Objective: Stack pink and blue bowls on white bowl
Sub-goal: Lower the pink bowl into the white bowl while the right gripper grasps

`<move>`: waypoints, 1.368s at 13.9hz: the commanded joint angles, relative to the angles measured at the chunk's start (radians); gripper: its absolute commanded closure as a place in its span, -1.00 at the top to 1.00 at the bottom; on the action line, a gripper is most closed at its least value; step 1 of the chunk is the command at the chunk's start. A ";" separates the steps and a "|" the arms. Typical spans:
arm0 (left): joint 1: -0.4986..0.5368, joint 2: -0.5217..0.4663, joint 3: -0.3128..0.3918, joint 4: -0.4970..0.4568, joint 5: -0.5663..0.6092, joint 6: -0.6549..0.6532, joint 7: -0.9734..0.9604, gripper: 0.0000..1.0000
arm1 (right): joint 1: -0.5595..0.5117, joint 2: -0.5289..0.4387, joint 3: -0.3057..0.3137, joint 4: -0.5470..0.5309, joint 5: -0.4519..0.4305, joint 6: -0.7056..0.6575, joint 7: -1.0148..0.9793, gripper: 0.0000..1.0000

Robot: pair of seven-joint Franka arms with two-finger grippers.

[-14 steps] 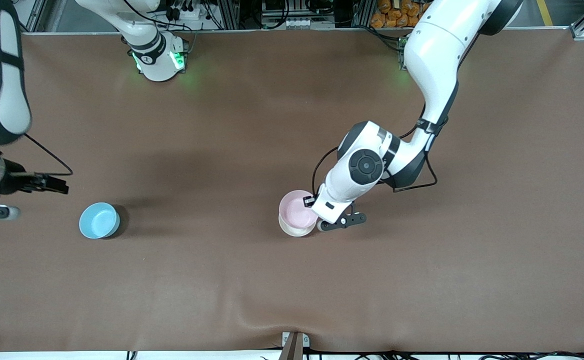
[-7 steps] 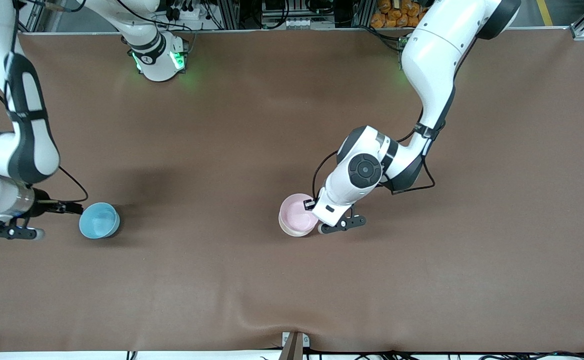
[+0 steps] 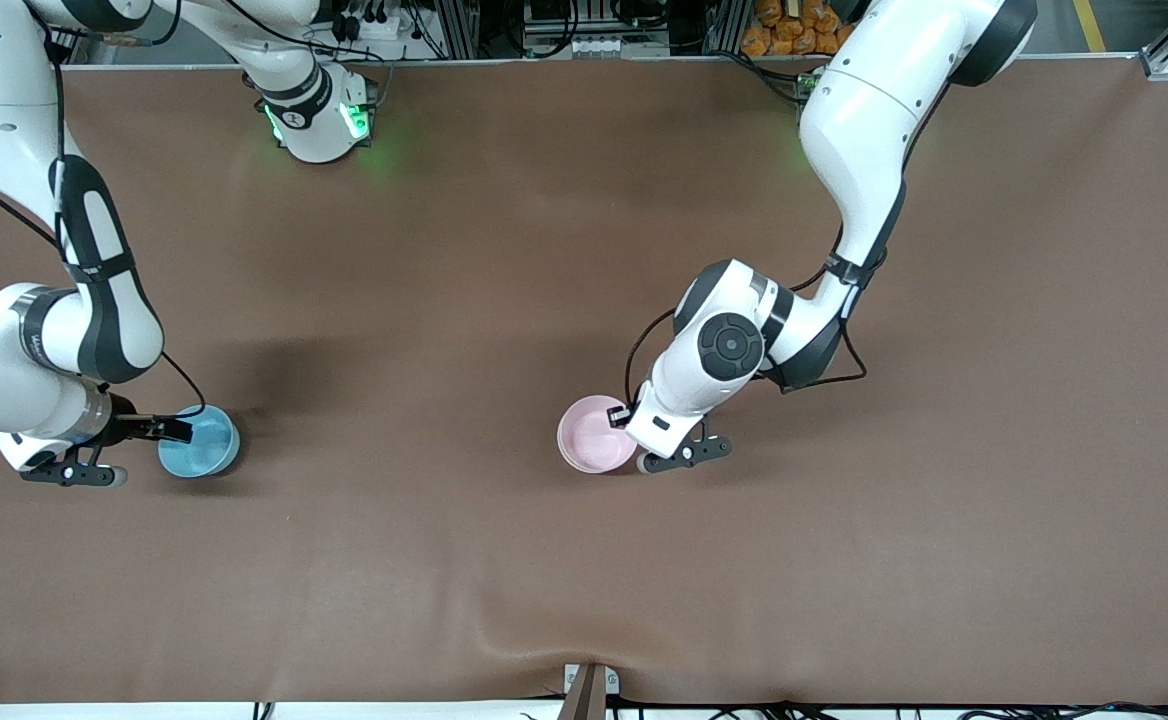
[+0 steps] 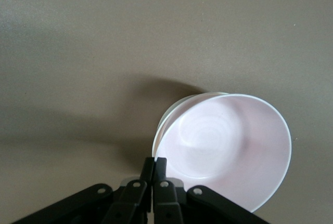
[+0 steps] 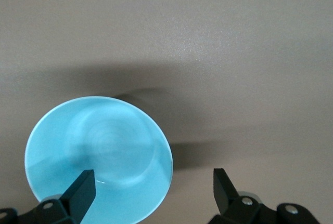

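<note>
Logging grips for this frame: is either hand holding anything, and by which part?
The left hand is shut on the pink bowl, pinching its rim. The right hand is open over the blue bowl, holding nothing.

brown table cover spans the whole table, wrinkled near the front-camera edge at mid-length. metal bracket clamped on that edge. cables, aluminium framing and orange items along the bases' edge.
</note>
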 commanded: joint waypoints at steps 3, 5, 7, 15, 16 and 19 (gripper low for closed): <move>-0.009 0.031 0.005 0.027 -0.007 0.029 0.004 -1.00 | -0.034 0.017 0.017 -0.011 -0.006 0.021 -0.015 0.95; -0.011 0.032 0.005 0.026 -0.005 0.029 0.006 -0.98 | -0.048 0.028 0.021 -0.011 -0.005 0.027 -0.015 0.72; -0.009 0.041 0.005 0.024 -0.009 0.030 0.006 -0.94 | -0.053 0.029 0.024 -0.025 -0.005 0.043 -0.016 0.47; -0.009 0.028 0.005 0.027 -0.007 0.049 -0.012 1.00 | -0.054 0.029 0.030 -0.048 0.037 0.074 -0.018 -0.85; -0.008 0.014 0.005 0.029 -0.005 0.044 -0.011 1.00 | -0.054 0.029 0.030 -0.048 0.037 0.072 -0.018 -1.00; 0.011 -0.030 0.017 0.029 0.007 -0.022 -0.005 1.00 | -0.050 0.025 0.030 -0.047 0.037 0.063 -0.018 -1.00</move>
